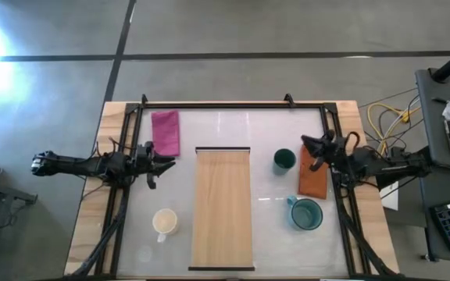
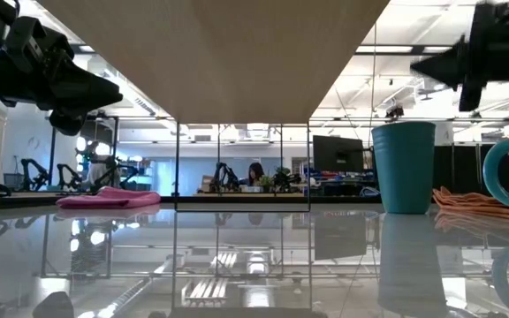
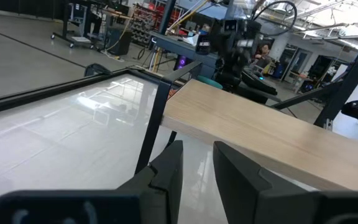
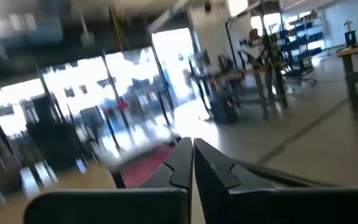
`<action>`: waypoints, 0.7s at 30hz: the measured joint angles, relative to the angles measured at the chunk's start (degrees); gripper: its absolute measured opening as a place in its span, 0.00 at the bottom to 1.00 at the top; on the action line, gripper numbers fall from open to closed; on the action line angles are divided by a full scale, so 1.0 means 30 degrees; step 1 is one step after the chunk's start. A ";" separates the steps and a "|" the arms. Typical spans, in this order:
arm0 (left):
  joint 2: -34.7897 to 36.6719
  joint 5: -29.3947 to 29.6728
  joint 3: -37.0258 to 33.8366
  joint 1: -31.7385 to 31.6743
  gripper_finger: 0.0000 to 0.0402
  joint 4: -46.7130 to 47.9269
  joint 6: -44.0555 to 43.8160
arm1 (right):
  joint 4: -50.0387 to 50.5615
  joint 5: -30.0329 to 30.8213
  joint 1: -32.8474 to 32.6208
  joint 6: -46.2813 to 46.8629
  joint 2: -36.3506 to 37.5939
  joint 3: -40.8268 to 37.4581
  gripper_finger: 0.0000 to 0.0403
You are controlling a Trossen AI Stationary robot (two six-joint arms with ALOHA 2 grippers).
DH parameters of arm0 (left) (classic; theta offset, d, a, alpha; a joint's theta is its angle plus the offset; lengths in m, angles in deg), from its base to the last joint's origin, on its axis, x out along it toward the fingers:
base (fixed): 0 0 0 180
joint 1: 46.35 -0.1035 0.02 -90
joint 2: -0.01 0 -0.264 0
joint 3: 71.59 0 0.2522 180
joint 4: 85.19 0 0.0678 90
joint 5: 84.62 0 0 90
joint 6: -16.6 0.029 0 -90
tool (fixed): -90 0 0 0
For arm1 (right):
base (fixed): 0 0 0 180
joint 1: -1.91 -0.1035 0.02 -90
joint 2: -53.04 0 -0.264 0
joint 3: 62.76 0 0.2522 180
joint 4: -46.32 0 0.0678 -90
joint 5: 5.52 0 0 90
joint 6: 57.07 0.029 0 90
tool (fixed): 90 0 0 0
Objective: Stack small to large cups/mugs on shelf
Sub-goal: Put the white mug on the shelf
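The light-wood shelf (image 1: 223, 207) stands raised over the table's middle; the low view sees its underside (image 2: 210, 53). The cream-white mug (image 1: 165, 222) rests on its base left of the shelf. On the shelf's right stand the small dark green cup (image 1: 284, 159) and, nearer, the wider teal mug (image 1: 306, 213). My left gripper (image 1: 162, 162) hovers left of the shelf's far end with a narrow gap between its fingers (image 3: 197, 165). My right gripper (image 1: 307, 143) hangs shut above the table beside the green cup, fingers together (image 4: 192, 149).
A magenta cloth (image 1: 166, 131) lies at the far left, just beyond my left gripper. An orange cloth (image 1: 312, 176) lies below my right arm, right of the green cup and beyond the teal mug. A black frame (image 1: 225, 104) runs round the tabletop.
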 joint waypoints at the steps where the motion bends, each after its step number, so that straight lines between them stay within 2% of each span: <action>1: 0.0000 0.0000 0.0000 0.0001 0.19 0.0007 0.0001 | -0.1551 0.0000 0.0007 0.1105 -0.0007 0.0000 0.02; 3: 0.0000 0.0000 0.0000 -0.0006 0.19 0.0000 0.0000 | -0.4801 -0.0179 0.0014 0.1752 -0.0007 0.0000 0.02; 4: 0.0000 0.0000 0.0000 0.0001 0.19 0.0000 0.0001 | -0.6633 -0.0579 0.0034 0.1138 -0.0049 0.0000 0.02; 6: -0.0002 0.0241 0.0000 0.0001 0.19 -0.0295 -0.0018 | -1.1253 -0.2879 0.0184 -0.0969 -0.0269 0.0000 0.02; 9: -0.0067 0.1188 0.0000 -0.0006 0.19 -0.3133 -0.1980 | -1.7727 -0.7329 0.0299 -0.4728 -0.0778 0.0339 0.02; 10: -0.0074 0.1595 0.0000 -0.0006 0.19 -0.4451 -0.2868 | -1.8631 -0.8424 0.0299 -0.5480 -0.0889 0.0600 0.02; 12: -0.0073 0.2302 0.0000 -0.0006 0.19 -0.7335 -0.3659 | -1.8420 -0.9596 0.0299 -0.5876 -0.1049 0.1105 0.02; 14: -0.0073 0.3679 -0.0012 -0.0006 0.19 -1.0497 -0.3324 | -1.6968 -0.8988 0.0291 -0.4345 -0.1169 0.1470 0.02; 18: -0.0040 0.6768 -0.0015 -0.0006 0.19 -1.5327 -0.0053 | -1.2712 -0.5060 0.0299 -0.1627 -0.1273 0.2218 0.02; 21: 0.0027 0.7741 -0.0015 -0.0006 0.19 -1.7612 0.2123 | -0.9683 -0.2190 0.0299 0.1009 -0.1557 0.2837 0.02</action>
